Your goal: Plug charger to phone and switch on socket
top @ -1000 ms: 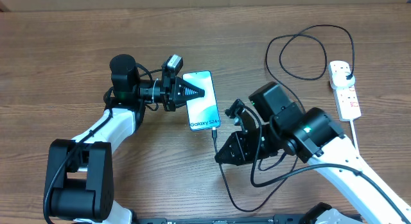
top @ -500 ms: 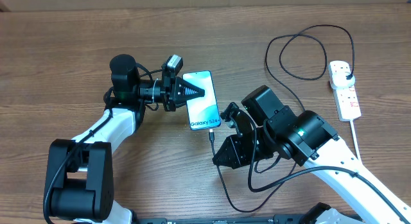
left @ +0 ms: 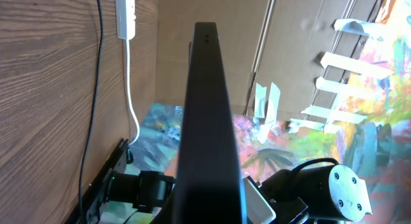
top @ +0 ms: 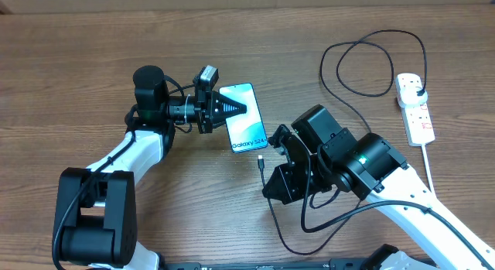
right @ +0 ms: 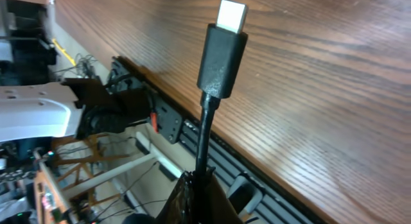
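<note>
— Starting at our right hand [top: 271, 188]: what is in it, and why that way?

— It is clenched on the charger [right: 203, 131] a little below the plug tip [right: 222, 54]. That leaves the tip standing free above the fingers [right: 187, 205], where we think it can be steered. In the overhead view the tip points at the phone's short end, the one by the "Galaxy" text. It sits just beside that end with a small gap, so it is not in yet.

— And our left hand [top: 234, 109]?

— Clenched on the phone [top: 248, 118] by its long side. Our left wrist view sees the phone edge-on. We judge the grip is there to brace it against the push of the plug, so it does not shift in the air.

— Further out?

— The charger trails from our right hand toward the near edge of the bench. Another stretch of it loops wide across to the socket [top: 415, 107], which lies at the far right, well apart from both hands.

— What sits in what?

— The socket's end outlet holds a white adapter with the black cable in it, and the other outlets look unfilled. We cannot tell from here whether the switch is on. We cannot see the phone's port, but with the tip outside we take it as unfilled.

— So where are we?

— At the insertion, by our reckoning. The switch comes after, and our right hand is the nearer one to it.
</note>
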